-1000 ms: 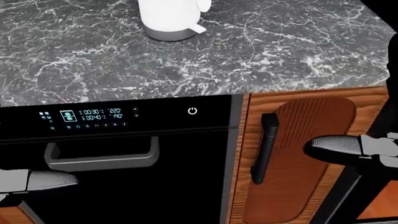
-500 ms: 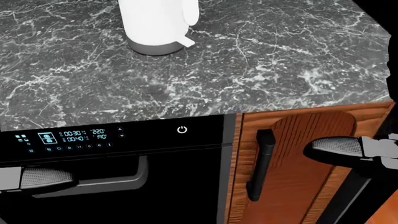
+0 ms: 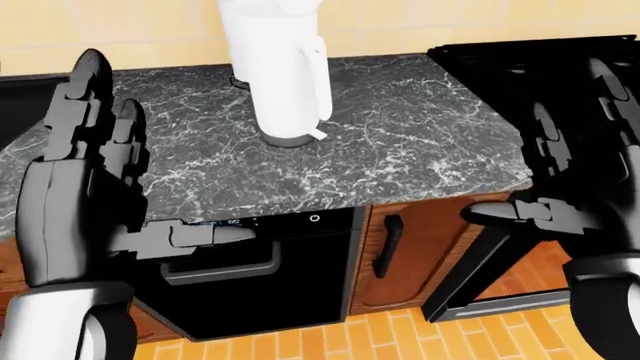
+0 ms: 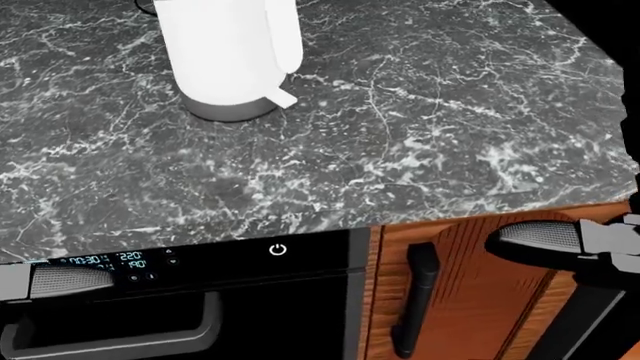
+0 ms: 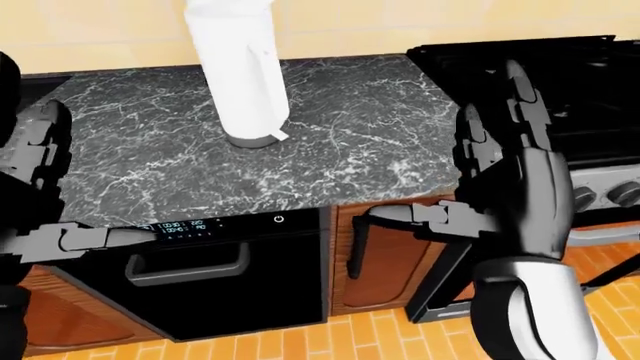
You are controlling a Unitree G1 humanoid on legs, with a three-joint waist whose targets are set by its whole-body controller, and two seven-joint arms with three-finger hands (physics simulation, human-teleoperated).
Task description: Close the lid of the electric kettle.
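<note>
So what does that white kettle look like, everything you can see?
The kettle is tall, smooth and white, like plastic, with a grey round base and a white handle down its right side in the head view, ending in a small tab. It stands upright on the dark marbled counter, toward the top left. Its top and lid are cut off in every view, so whether the lid is open cannot be told. Nothing but the counter touches it; both hands are well away.

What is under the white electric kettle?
The electric kettle stands on a grey round base, which rests on the dark marble counter. The kettle's top is cut off in every view, so its lid cannot be seen.
</note>
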